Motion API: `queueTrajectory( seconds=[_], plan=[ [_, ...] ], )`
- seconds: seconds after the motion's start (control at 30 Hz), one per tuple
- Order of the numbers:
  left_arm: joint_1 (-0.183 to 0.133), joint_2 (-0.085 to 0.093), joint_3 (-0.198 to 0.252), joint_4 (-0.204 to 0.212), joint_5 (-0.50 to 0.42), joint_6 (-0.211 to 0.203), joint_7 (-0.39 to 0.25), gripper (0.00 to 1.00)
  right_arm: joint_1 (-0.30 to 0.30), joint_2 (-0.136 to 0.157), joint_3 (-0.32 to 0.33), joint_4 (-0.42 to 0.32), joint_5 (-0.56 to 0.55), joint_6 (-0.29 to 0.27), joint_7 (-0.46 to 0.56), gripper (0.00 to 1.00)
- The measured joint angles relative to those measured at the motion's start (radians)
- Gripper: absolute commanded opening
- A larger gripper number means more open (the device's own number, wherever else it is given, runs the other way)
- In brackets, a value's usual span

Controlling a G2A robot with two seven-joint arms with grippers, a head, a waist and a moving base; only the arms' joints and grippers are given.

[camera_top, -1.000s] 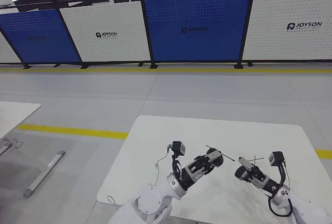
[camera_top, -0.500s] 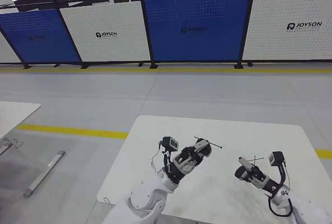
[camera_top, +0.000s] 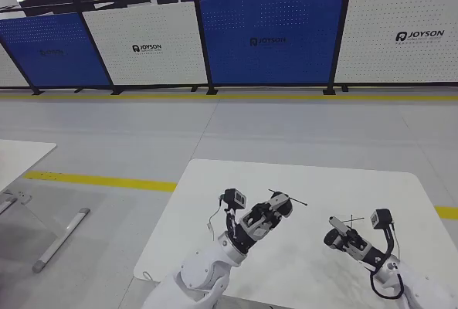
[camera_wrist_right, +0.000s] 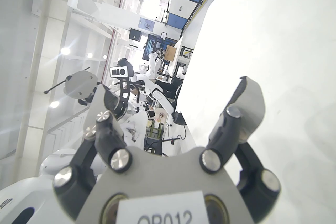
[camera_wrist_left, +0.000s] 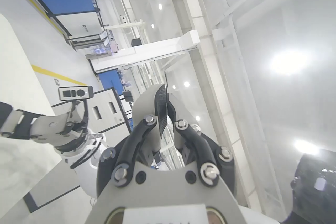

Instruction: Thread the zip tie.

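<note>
Above the 9 o'clock side of the desk [camera_top: 329, 178], my left gripper [camera_top: 279, 203] has its fingers [camera_wrist_left: 160, 101] pressed flat together on the black zip tie [camera_top: 289, 198], holding it clear of the surface. The right gripper [camera_top: 335, 226] sits apart from it at about 4 o'clock. Its fingers [camera_wrist_right: 246, 93] are spread wide with nothing between them.

From the top view, the tie's long axis runs from roughly 10 o'clock to 4 o'clock, and it lies close to level. The 4 o'clock end points towards the right gripper, with a clear gap between them. In the right wrist view one tip looks slightly thicker, which may be the head. I can't say for sure which end is head and which is tail.

My main worry is the grip. The tie is a thin, slick strap pinched at one spot between flat pads, so I expect any touch from the other arm could swivel it or pull it through. The free lengths on both sides will likely flex, so a tip could wander off line and miss the slot. If I bring the right fingers in without knowing which end is which, I may grab the wrong one. I could also knock the tie out of the pinch altogether.
</note>
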Motion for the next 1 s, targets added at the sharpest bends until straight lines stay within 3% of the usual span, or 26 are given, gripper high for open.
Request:
queueTrajectory(
  seconds=[0.13,0.27,0.4,0.6,1.0],
  plan=[
    [-0.020,-0.004,0.037,0.060,0.093,0.053,0.025,0.00,0.000,0.000,0.000,0.000,0.000,0.000,0.000,1.00],
    [-0.033,-0.007,0.058,0.122,0.180,0.074,0.073,0.00,0.000,0.000,0.000,0.000,0.000,0.000,0.000,1.00],
    [-0.036,-0.011,0.077,0.175,0.253,0.076,0.131,0.00,0.000,0.000,0.000,0.000,0.000,0.000,0.000,1.00],
    [-0.041,-0.014,0.080,0.255,0.309,0.043,0.193,0.00,0.000,0.000,0.000,0.000,0.000,0.000,0.000,1.00],
    [-0.044,-0.015,0.084,0.258,0.324,0.041,0.202,0.00,0.000,0.000,0.000,0.000,0.000,0.000,0.000,1.00]
  ],
)
